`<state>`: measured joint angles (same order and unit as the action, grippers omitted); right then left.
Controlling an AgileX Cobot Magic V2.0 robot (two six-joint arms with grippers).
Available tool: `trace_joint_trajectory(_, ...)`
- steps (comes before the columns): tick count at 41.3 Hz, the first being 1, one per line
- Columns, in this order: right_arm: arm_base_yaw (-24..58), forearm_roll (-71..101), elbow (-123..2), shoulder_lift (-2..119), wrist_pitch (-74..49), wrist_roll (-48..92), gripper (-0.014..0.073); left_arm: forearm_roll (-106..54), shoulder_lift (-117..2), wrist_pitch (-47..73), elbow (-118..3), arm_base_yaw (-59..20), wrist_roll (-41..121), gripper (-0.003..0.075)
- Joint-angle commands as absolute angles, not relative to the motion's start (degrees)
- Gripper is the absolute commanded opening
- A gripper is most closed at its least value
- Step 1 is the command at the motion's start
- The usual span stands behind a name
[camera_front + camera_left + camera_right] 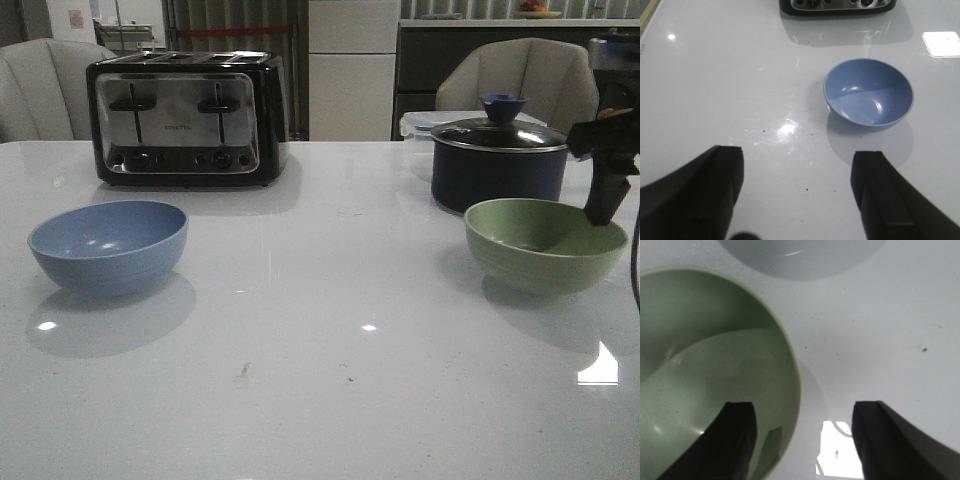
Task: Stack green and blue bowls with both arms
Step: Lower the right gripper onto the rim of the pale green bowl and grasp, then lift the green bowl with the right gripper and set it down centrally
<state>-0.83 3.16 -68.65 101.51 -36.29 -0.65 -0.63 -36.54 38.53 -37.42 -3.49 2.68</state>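
The dusty blue bowl (108,245) stands upright on the table's left side. In the left wrist view the blue bowl (868,93) lies ahead of my open, empty left gripper (798,165), well apart from it. That gripper does not show in the front view. The pale green bowl (545,243) stands upright at the right. My right gripper (610,195) hangs at its right rim. In the right wrist view it is open (802,412) and straddles the green bowl's rim (790,390), one finger inside, one outside.
A black and chrome toaster (187,118) stands at the back left. A dark navy saucepan with a lid (498,158) stands just behind the green bowl. Two grey chairs stand beyond the white table (320,360).
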Motion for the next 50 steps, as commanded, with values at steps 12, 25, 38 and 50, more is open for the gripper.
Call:
trace_joint_trajectory(12, -1.2, 3.9, -76.9, 106.5, -40.3, -0.3, 0.0269, -0.7, -36.8, 34.1, -39.4, -4.0, 2.5, 0.0505)
trace_joint_trajectory(25, -0.3, 3.9, -76.9, 102.2, -41.0, 0.0, 0.0086, -0.7, -36.8, 34.1, -39.4, -4.0, 2.5, 0.0505)
trace_joint_trajectory(38, 9.1, 4.3, -76.9, 93.5, -44.9, 1.9, 0.0068, -0.7, -36.8, 34.1, -39.4, -4.0, 2.5, 0.0505)
trace_joint_trajectory(50, 22.1, 8.6, -75.8, 95.4, -44.0, 3.6, 0.0068, -0.7, -36.8, 34.1, -39.4, -4.0, 2.5, 0.0505)
